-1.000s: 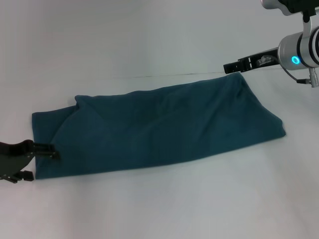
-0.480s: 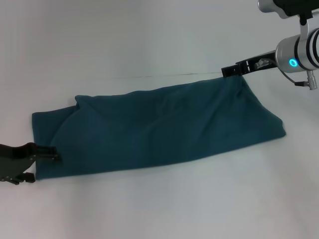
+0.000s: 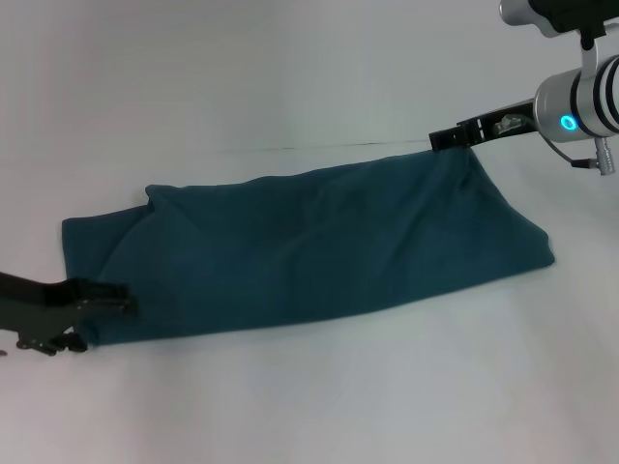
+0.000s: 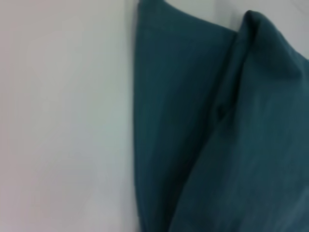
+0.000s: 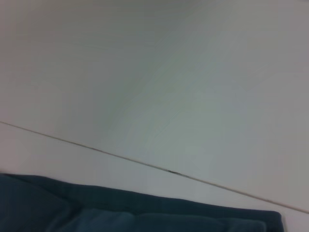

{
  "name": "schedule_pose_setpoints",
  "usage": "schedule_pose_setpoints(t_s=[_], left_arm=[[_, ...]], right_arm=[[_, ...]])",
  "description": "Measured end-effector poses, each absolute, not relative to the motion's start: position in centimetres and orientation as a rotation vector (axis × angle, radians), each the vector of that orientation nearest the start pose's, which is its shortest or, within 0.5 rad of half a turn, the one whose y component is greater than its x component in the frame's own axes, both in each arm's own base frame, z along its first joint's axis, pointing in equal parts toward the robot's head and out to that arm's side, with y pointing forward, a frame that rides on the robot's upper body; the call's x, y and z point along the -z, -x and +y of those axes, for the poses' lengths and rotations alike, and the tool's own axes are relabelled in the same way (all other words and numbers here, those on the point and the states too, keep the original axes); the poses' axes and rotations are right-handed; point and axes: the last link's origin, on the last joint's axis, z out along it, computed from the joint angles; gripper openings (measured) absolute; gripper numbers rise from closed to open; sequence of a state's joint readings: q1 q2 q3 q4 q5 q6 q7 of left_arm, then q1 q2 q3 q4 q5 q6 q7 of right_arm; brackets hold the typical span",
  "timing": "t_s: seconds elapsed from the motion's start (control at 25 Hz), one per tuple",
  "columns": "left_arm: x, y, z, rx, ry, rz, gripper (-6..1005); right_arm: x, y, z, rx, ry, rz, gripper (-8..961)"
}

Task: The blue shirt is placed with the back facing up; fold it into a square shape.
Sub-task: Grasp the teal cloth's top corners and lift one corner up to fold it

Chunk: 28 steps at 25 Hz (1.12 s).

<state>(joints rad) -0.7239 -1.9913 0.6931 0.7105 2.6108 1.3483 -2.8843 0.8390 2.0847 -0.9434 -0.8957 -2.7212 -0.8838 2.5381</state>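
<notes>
The blue shirt [image 3: 300,246] lies flat on the white table [image 3: 319,406], folded into a long strip. It looks soft and floppy, so grab its corners. The left gripper [image 3: 92,314], fully open, straddles the near corner. The right gripper [image 3: 445,138] hovers well above the far corner; I cannot tell its fingers. Nothing blocks them.

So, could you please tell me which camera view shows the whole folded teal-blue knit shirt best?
The head view: the teal-blue knit shirt lies there complete, a long folded band on the white table. The left wrist view shows only one end with overlapping layers; the right wrist view catches just an edge strip.
</notes>
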Motion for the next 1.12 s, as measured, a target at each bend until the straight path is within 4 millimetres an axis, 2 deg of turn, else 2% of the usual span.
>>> schedule_pose_setpoints(t_s=[0.32, 0.56, 1.12], left_arm=[[-2.6, 28.5, 39.4, -0.124, -2.341, 2.623, 937], [-2.2, 28.2, 39.7, -0.060, -2.397, 2.594, 936], [-4.7, 29.7, 38.7, -0.018, -2.394, 2.685, 933]], right_arm=[[-3.8, -20.2, 47.3, -0.020, 2.074, 0.984, 926], [-3.5, -20.0, 47.3, -0.010, 2.082, 0.978, 925], [-3.6, -19.8, 47.4, -0.015, 2.082, 0.974, 924]])
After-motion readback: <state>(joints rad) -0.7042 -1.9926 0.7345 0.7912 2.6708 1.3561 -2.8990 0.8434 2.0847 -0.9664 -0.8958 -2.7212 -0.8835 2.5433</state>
